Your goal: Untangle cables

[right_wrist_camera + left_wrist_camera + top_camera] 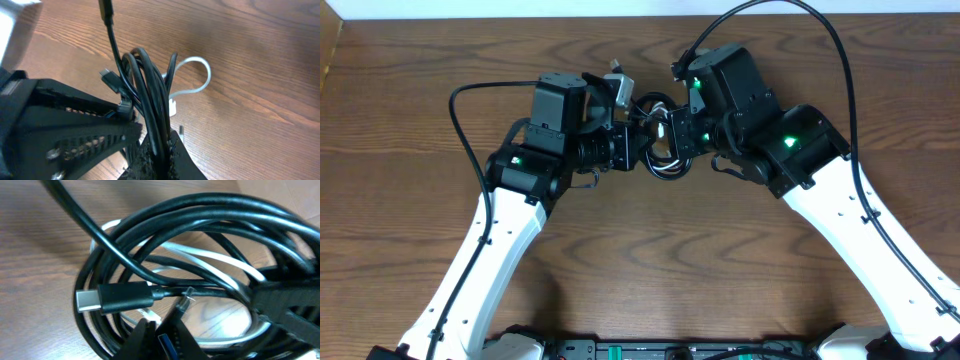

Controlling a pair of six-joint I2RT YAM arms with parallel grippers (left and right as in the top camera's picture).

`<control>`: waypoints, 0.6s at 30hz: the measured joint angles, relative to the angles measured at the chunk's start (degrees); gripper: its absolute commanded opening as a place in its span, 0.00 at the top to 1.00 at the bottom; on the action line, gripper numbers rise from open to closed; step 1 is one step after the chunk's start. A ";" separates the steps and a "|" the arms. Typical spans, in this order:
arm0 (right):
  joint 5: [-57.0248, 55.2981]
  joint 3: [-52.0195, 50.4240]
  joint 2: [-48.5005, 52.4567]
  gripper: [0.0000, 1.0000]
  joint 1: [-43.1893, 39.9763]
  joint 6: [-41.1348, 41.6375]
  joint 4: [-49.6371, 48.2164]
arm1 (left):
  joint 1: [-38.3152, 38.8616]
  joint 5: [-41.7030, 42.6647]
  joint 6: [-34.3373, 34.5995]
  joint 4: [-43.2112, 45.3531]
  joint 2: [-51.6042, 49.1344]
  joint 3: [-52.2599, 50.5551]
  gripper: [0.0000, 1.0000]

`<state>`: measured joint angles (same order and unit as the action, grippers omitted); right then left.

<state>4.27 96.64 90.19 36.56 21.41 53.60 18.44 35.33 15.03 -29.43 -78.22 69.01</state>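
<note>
Two white robot arms lean in from the lower corners of the overhead view. They meet just above the centre of the frame over a small knot of cables point(660, 150) held up above a brown wooden table point(420, 60). The left gripper point(632, 148) and right gripper point(159, 151) face each other with the bundle between them, apparently so that each can take one side and pull the loops apart. In the right wrist view, several black strands stand almost upright. They run down between that gripper's two fingers at the bottom centre, which look closed tight on them. This grip seems meant to hold up and anchor the coil. A white cord point(220, 259) threads through the black loops and bulges out toward the upper right of that view. The left wrist view shows the coil close up, with a silver-tipped plug point(90, 301) lying free at centre left. The left fingers point up from the bottom edge, just under a thin strand near that plug. I cannot tell whether they are open or closed on anything. The tangle is not yet loosened.
</note>
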 measured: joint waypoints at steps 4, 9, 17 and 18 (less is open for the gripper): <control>0.55 0.00 0.00 0.99 -0.04 -0.02 -0.52 | 0.17 -2.19 0.15 -0.39 -0.09 0.00 0.92; 1.70 0.00 0.00 0.99 -2.21 -0.04 -0.55 | 0.57 -4.17 0.20 -1.36 -0.04 0.00 0.92; 4.22 0.00 -4.39 0.99 -11.39 1.42 -3.23 | 0.52 -13.25 0.22 -9.09 -0.11 -0.07 0.93; 5.03 0.00 -5.40 0.99 -12.50 1.53 -3.76 | 0.52 -13.81 0.22 -9.40 -0.11 -0.07 0.93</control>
<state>9.30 96.64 84.79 24.05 22.94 49.84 18.96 21.52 15.25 -38.83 -78.32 68.95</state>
